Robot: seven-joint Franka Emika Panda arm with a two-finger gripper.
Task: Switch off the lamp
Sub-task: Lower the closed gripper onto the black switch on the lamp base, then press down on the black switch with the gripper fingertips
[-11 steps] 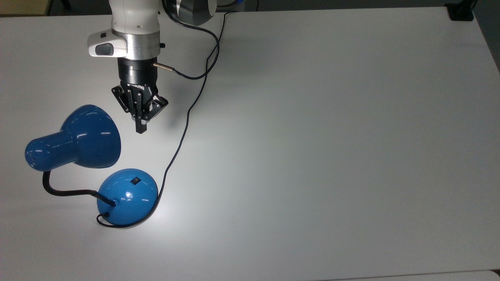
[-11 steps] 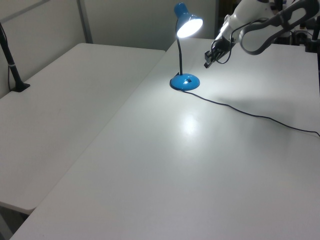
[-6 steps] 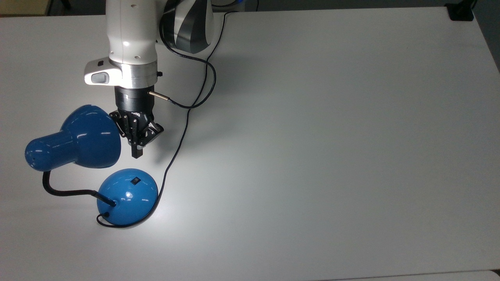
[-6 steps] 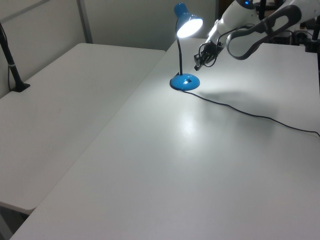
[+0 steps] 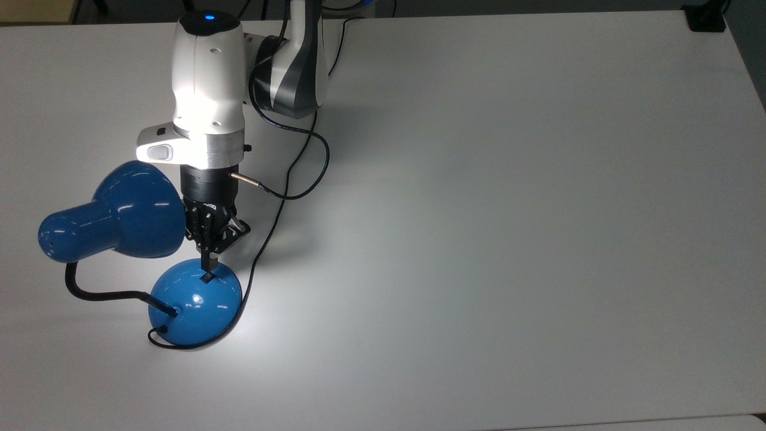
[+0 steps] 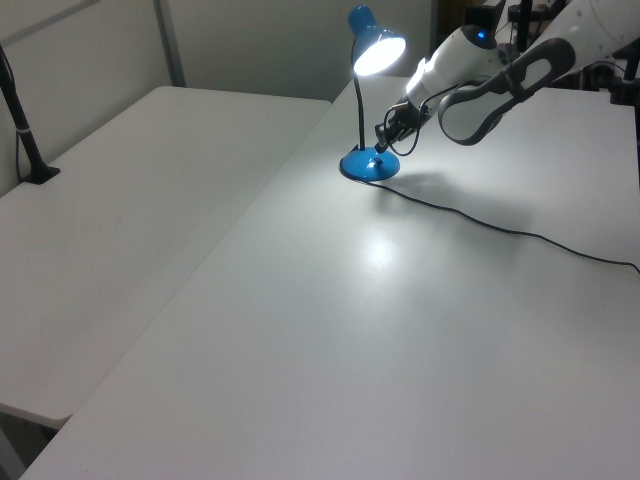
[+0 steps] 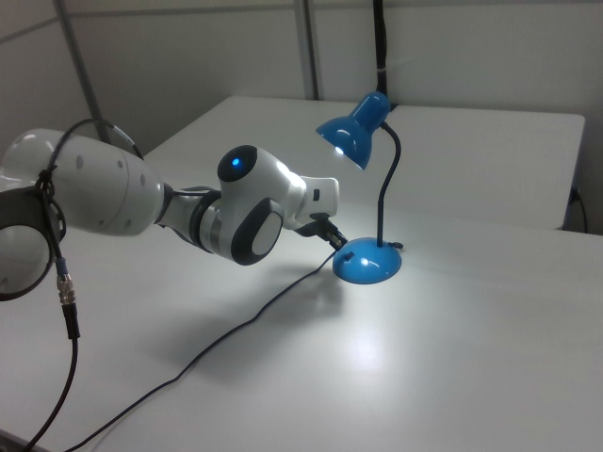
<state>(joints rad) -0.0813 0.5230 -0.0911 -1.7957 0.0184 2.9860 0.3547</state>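
The blue lamp stands at the top view's left, its bell shade (image 5: pixel 119 212) hanging over the table and its black gooseneck (image 5: pixel 96 293) bent down into the domed base (image 5: pixel 194 305). The shade (image 6: pixel 374 45) still glows, and a bright pool of light lies on the table (image 6: pixel 380 250). My gripper (image 5: pixel 207 267) points down, shut, its joined tips just short of the small black switch (image 5: pixel 207 278) at the top of the base. The left view shows the gripper (image 6: pixel 381 147) just above the base (image 6: pixel 366 167). In the right view the gripper (image 7: pixel 336 241) nearly meets the base (image 7: pixel 367 266).
The lamp's black cord (image 5: pixel 272 227) runs from the base past my arm toward the table's far edge. A thin cable (image 5: pixel 299 185) loops off my wrist. The white table (image 5: pixel 508 239) is open to the top view's right. A second table (image 6: pixel 120 200) adjoins it in the left view.
My arm has moved down the top view, past the shade's rim, and lowered until the shut fingertips nearly reached the switch on the base. The lamp has stayed put and stayed lit.
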